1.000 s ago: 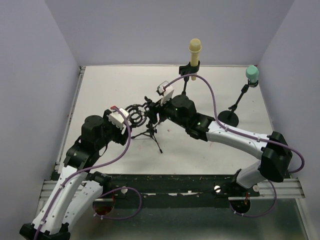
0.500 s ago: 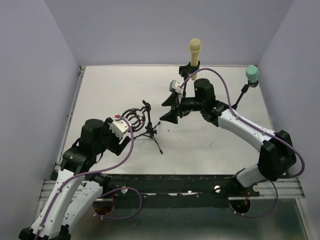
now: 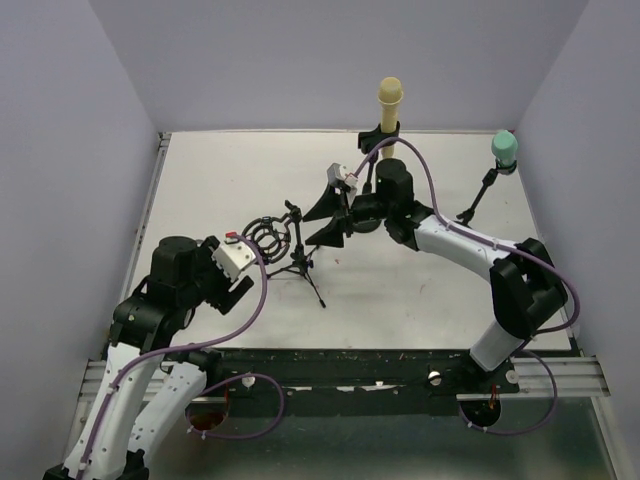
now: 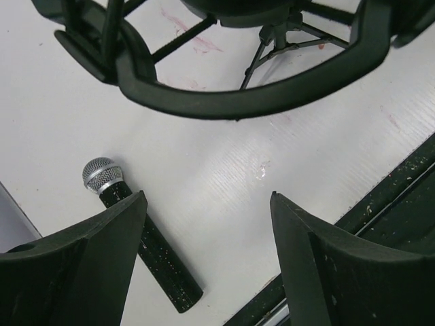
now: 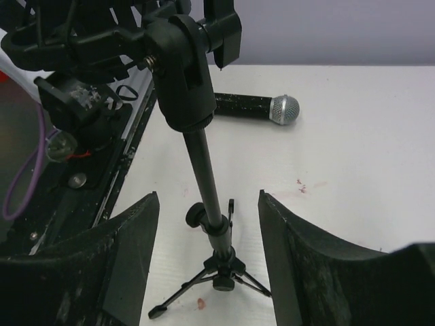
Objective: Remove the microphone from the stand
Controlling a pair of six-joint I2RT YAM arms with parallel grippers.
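Note:
The black microphone (image 4: 139,241) with a silver grille lies flat on the white table, loose; it also shows in the right wrist view (image 5: 255,106). It is hidden in the top view. The black tripod stand (image 3: 300,268) carries an empty shock mount (image 3: 268,232), which is also in the left wrist view (image 4: 238,95). My left gripper (image 3: 235,275) is open and empty, just left of the stand, with the microphone under its left finger (image 4: 81,265). My right gripper (image 3: 318,220) is open and empty, right of the stand, its jaws either side of the stand's pole (image 5: 204,176) from a distance.
A yellow microphone (image 3: 390,100) stands in a clip stand at the back. A green microphone (image 3: 505,150) sits on a round-base stand at the back right. The black rail (image 3: 350,365) runs along the near table edge. Walls close in left and right.
The left gripper has drawn back from the shock mount. The left arm has pulled toward the near left. The right gripper has turned and now faces the stand.

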